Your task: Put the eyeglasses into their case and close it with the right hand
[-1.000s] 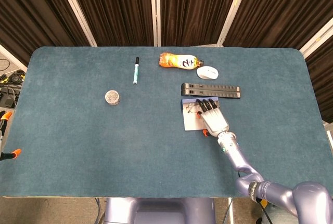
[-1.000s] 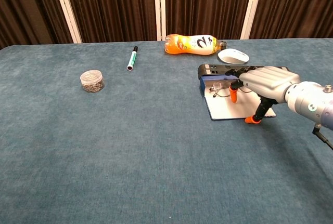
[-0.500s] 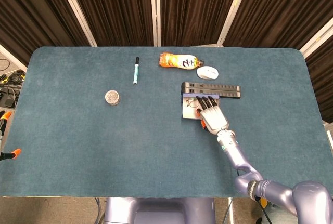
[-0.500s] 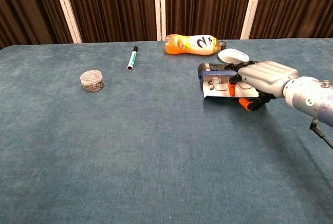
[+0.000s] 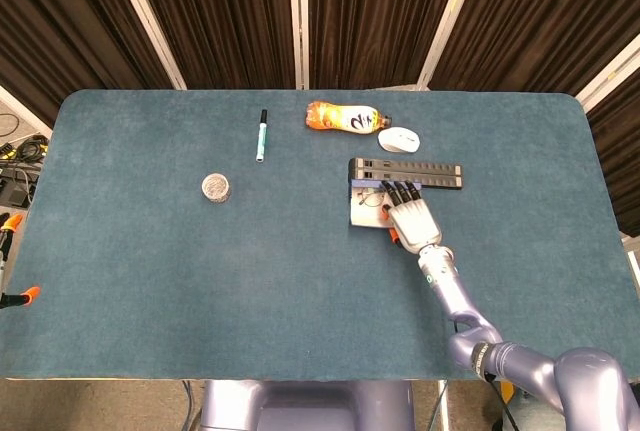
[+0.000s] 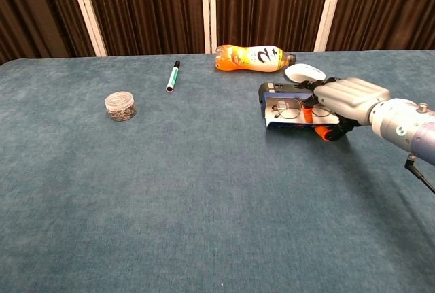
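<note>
right hand [image 6: 346, 99] hides eyeglasses [image 6: 291, 109] right side

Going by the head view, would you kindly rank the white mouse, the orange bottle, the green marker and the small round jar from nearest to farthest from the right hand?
Measured from the right hand:
1. White mouse, just beyond it.
2. Orange bottle, beyond and leftward.
3. Green marker, far-left of the bottle.
4. Small round jar, farthest left.

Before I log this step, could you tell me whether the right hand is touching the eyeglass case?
Touching. The chest view shows the right hand resting on the eyeglass case, fingers over its near flap with no gap, eyeglasses inside.
</note>
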### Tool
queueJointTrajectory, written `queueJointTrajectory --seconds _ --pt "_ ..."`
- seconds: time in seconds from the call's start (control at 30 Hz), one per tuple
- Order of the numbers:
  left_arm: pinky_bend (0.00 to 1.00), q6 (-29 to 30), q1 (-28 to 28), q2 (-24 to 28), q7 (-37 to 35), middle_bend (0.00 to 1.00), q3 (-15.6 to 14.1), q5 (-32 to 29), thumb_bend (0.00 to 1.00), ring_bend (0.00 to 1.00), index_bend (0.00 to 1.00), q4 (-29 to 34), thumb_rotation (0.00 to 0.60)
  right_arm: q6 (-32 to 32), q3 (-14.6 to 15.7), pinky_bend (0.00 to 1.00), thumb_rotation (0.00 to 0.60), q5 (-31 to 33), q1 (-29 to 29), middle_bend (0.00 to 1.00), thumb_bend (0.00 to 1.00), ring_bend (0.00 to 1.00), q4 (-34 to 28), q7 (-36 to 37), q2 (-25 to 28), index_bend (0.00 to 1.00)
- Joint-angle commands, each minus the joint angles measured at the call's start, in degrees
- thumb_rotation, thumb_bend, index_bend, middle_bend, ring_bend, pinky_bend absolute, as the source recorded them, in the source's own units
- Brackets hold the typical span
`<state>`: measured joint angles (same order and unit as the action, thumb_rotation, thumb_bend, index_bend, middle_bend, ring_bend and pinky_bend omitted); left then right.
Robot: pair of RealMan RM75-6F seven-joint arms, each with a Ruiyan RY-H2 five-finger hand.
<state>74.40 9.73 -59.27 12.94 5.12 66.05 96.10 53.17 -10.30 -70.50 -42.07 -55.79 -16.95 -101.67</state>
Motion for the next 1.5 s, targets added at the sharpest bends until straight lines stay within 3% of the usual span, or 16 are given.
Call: queueJointTrajectory --seconds 0.03,0.23,0.7,1.5 --pt "0.0 0.1 -0.1 0.1 -0.1 0.0 0.0 0.1 0.0 0.0 0.0 0.1 0.6 1.6 0.7 0.0 0.6 -1.8 0.8 0.01 0.45 0.0 -0.6 1.6 0.8 0.6" --pt "0.0 0.6 -0.3 0.4 -0.6 0.0 -0.3 1.2 0.0 0.0 0.0 0.7 0.6 5.0 3.1 0.0 0.6 -5.7 3.0 0.04 0.46 0.0 -6.0 3.1 5.4 0.7" --pt "0.0 1.4 -0.8 0.7 -1.1 0.0 -1.0 3.1 0.0 0.0 0.0 1.4 0.6 8.2 11.7 0.0 0.6 -15.0 7.2 0.04 0.48 0.0 -22.2 -1.3 19.5 0.71" --pt "0.0 0.5 -0.3 0.4 -0.6 0.0 -0.8 2.6 0.0 0.0 0.0 1.2 0.6 2.4 8.7 0.0 0.6 -11.7 4.5 0.03 0.48 0.0 -24.2 -9.5 18.1 0.69"
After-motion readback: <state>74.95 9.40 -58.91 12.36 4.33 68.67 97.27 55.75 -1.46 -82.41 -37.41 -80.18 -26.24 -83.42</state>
